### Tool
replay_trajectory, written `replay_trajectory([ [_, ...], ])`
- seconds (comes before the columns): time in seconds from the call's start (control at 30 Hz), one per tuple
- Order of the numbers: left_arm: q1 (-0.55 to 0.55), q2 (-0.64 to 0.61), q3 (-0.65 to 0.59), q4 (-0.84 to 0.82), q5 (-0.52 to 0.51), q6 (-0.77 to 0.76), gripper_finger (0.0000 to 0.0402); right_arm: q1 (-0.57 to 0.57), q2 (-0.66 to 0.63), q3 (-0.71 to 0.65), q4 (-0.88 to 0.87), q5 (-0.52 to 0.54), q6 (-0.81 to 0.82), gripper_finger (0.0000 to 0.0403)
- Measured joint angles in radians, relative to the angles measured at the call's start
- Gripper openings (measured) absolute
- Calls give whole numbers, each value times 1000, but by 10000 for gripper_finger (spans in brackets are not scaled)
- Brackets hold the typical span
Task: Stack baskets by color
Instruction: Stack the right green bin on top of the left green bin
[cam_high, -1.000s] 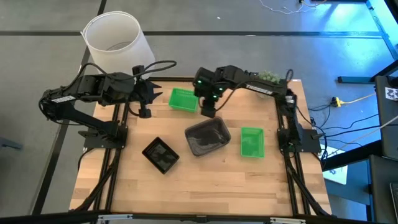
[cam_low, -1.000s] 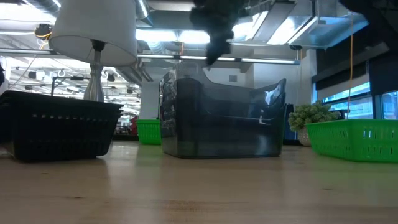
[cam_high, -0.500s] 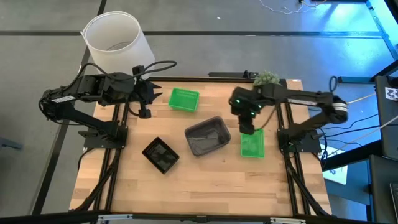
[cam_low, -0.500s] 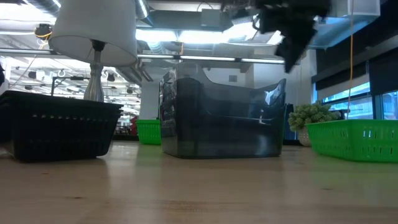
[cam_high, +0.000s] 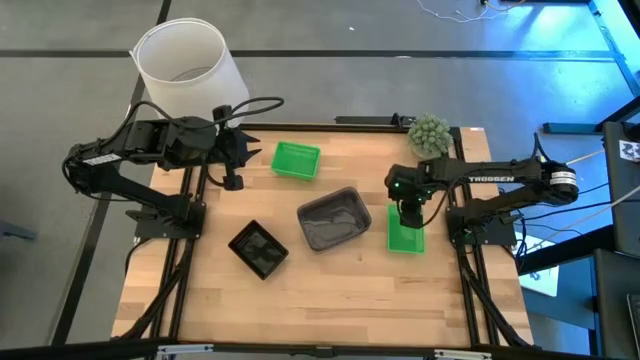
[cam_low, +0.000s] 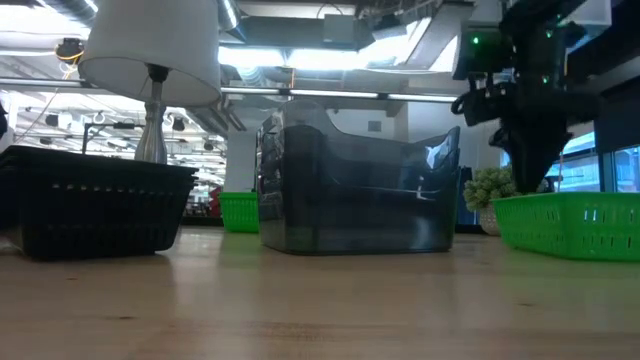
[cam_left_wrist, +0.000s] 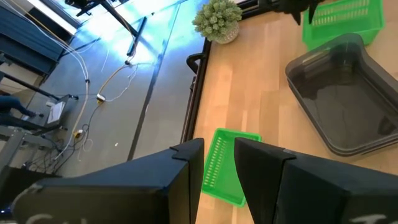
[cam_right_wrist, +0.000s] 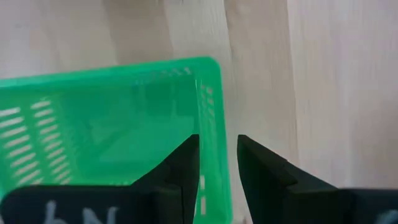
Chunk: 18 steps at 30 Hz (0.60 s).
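My right hand (cam_high: 409, 216) hangs right of centre in the high view, fingers parted astride the rim of the green basket (cam_high: 405, 236); the grey basket (cam_high: 333, 219) sits just left, the black basket (cam_high: 259, 248) lower left; my left hand (cam_high: 232, 160) waits open, upper left, beside the other green basket (cam_high: 296, 160) on the tabletop (cam_high: 330, 295).

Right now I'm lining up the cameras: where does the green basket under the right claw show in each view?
High view: green basket at table's right, below the right claw.
Low view: far right.
Left wrist view: top right corner.
Right wrist view: fills the left, its rim between the fingers.
Shared landmark: grey basket beside it in the first three.
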Motion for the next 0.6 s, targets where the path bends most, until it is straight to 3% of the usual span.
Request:
replay_trajectory([
  [0.6,0,0,0,1,-1,-19,82,-5,58,-42,60,23,-8,106],
])
